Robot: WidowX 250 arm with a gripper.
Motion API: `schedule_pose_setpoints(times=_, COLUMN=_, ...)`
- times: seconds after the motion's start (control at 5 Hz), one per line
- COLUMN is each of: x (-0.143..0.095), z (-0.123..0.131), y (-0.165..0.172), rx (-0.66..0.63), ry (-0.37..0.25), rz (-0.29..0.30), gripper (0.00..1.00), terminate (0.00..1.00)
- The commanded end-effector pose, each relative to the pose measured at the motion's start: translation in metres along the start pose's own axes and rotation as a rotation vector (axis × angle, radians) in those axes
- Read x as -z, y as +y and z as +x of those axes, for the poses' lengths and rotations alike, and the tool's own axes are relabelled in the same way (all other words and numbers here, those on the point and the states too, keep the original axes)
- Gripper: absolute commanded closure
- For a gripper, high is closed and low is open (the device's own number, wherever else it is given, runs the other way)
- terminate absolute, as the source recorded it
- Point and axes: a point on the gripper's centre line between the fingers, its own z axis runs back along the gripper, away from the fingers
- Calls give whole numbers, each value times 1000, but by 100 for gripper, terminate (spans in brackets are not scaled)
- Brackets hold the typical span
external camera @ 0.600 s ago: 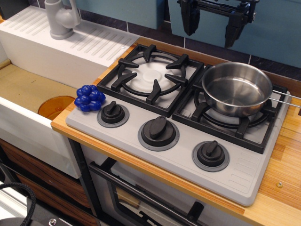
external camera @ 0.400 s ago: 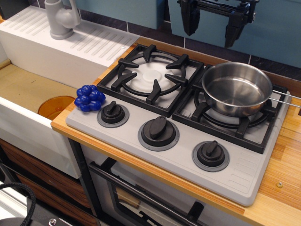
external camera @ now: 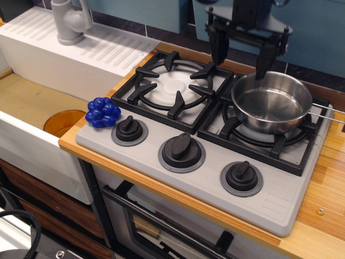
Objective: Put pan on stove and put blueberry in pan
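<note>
Steel catches the light at the right of the frame, where the pan sits on the right-hand burner grate of the stove, its thin wire handle running off toward the right edge. We see nothing inside it, only the bare shiny floor. So we judge the first half of the task done: the pan is on the stove.

Over at the left of the frame lies the blueberry, a glossy deep-blue cluster resting on the wooden desk, just beside the stove's left corner and close to the leftmost knob. It is well apart from the pan, with the whole left grate between them. We take that half as not yet begun.

Our gripper hangs at the upper centre-right of the frame, above the back rim of the pan and the gap between the two grates. The jaws stand wide apart and hold nothing; both dark fingers point down, clear of the metal as far as we can tell.

Further out, an orange disc lies in the sink at the left, and a grey tap stands at the upper left.

What remains, in our judgement, is crossing to the berry, gripping it, carrying it over and letting it go into the pan.
</note>
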Motion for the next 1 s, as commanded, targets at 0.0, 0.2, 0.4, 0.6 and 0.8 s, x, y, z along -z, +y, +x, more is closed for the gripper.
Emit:
schedule_pose_setpoints(times=0.0, x=15, z=11, y=2, rx=4, ry=-110, rz=-2, gripper=0, terminate=0)
schedule_pose_setpoints(times=0.2, x=22, z=9, y=3, rx=-1, ry=-119, rz=-6, gripper=0, terminate=0)
schedule_pose_setpoints(times=0.4, x=27, z=6, y=2, rx=-8, ry=-123, rz=-13, gripper=0, terminate=0)
schedule_pose_setpoints(times=0.6, x=32, z=5, y=0, rx=-25, ry=-129, rz=-24, gripper=100, terminate=0)
schedule_pose_setpoints(times=0.8, x=33, z=6, y=-1, rx=-26, ry=-121, rz=-17, gripper=100, terminate=0)
